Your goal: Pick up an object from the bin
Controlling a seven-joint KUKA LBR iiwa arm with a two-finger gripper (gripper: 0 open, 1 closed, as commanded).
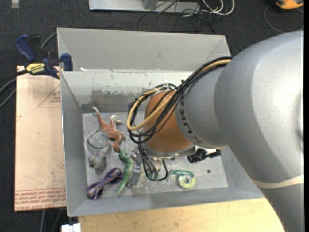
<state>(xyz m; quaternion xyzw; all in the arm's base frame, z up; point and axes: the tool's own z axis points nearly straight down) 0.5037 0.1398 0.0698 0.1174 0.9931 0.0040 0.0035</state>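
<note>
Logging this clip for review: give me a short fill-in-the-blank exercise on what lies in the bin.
The sunglasses at the bin's lower left in the view are ____.
The green toy beside them is a ____.
In the view, the pale ring lies to the ____ of that toy.
Missing: purple; dinosaur; right.

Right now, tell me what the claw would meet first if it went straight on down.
Probably the green toy dinosaur lying right beside the claw at the front middle of the bin, else bare floor next to it. The orange wrist cover hides the exact line.
</note>
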